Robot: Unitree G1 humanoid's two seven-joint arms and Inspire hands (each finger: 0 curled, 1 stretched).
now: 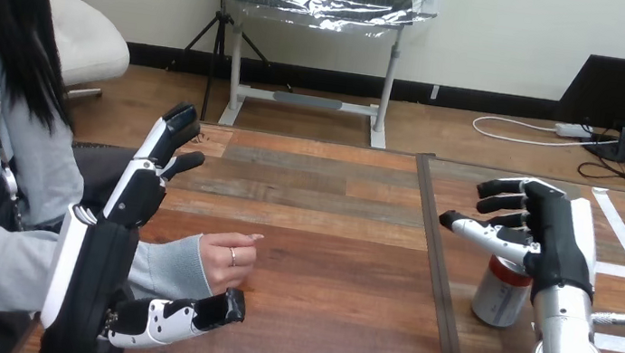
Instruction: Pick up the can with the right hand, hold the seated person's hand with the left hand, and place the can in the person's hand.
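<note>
**Right hand closed round the can, about to let go**

Over at the left, the left hand (133, 198) is open beside the person's hand (230, 257). Its fingers are straight up and its thumb stretches out just beneath, bracketing, not clasping.

The person's hand rests loosely curled on the wooden table (329, 233). Across to the right, the can (498, 297) stands upright on the table. The right hand (556, 241) is down at its side, fingers closed round it.

Release looks like the step in hand. Next, the right hand needs to open and let go of the can (contents hidden).
</note>
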